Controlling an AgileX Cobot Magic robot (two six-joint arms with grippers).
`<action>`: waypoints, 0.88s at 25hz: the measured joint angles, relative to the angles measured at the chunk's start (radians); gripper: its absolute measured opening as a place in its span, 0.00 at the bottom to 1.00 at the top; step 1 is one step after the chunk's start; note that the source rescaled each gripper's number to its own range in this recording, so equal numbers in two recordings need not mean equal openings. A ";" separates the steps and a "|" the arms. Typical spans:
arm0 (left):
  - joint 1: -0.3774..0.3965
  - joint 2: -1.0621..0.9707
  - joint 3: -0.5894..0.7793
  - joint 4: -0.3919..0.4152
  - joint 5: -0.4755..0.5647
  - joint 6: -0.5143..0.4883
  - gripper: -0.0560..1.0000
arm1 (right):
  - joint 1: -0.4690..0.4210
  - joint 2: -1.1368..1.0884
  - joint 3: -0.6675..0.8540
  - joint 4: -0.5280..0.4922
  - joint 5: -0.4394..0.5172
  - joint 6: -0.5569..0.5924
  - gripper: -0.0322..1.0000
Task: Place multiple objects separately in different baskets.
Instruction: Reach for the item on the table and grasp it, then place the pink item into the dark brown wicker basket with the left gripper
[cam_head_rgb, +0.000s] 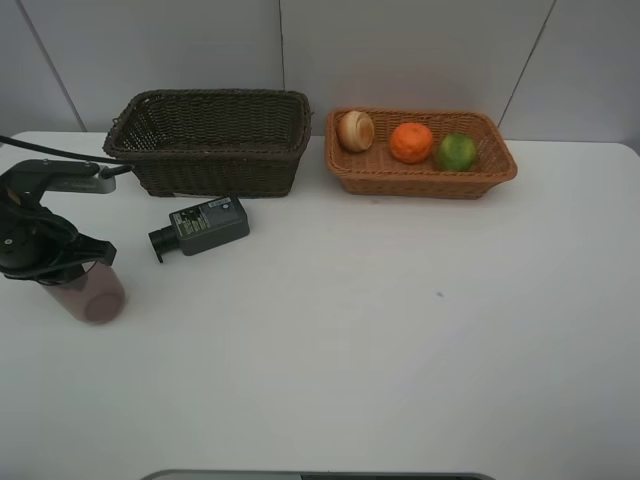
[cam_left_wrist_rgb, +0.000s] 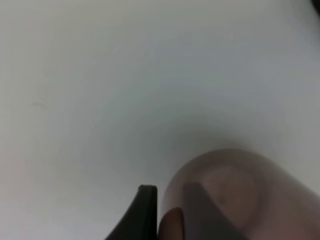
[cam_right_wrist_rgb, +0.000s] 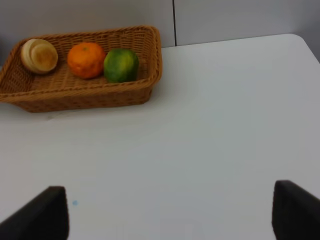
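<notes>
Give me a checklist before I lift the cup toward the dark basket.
1. left pincer shut on the wall of the mauve cup: ok.
2. grip firm enough to lift: cannot tell.
3. dark bottle out of the path to the dark basket: not ok, it lies close by.
4. floor of the dark basket free: cannot tell, partly hidden.
5. right pincer open and empty: ok.

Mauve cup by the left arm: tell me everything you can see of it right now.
The mauve cup is translucent, plastic-looking, its round base visible through the wall. It seems to stand upright on the white table, left of the dark green bottle and apart from it. The left end effector is shut on its rim, one finger outside, one inside.
</notes>
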 joint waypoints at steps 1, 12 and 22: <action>0.000 0.000 0.000 0.000 -0.001 0.000 0.06 | 0.000 0.000 0.000 0.000 0.000 0.000 0.76; 0.000 0.000 0.000 0.000 -0.001 0.000 0.06 | 0.000 0.000 0.000 0.000 0.000 0.000 0.76; 0.000 -0.061 0.000 0.000 0.002 0.000 0.06 | 0.000 0.000 0.000 0.000 0.000 0.000 0.76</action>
